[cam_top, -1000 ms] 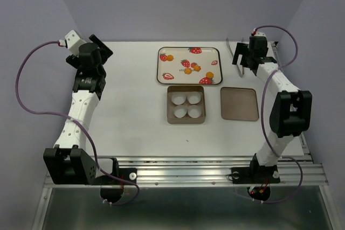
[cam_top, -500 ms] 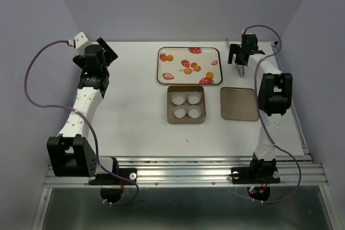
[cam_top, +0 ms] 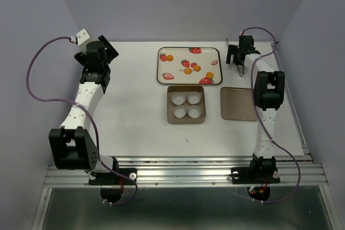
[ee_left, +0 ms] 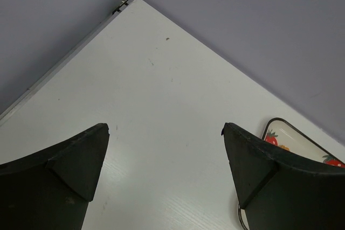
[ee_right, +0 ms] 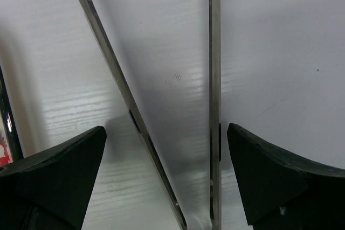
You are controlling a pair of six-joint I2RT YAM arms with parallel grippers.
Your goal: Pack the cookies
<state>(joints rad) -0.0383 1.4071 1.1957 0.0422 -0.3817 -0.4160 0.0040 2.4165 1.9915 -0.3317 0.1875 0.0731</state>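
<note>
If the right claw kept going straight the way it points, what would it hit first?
Most likely the metal tongs lying on the white table: their two arms run between the fingers of the open right gripper. Distance is unclear.

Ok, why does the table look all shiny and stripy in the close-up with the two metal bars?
Right wrist view: light bounces off the white table as bright streaks beside the metal tongs, which throw a soft grey shadow; the black fingers are dark, close and a bit fuzzy. Left wrist view: even light, no glare. Top view: sharp and evenly lit.
</note>
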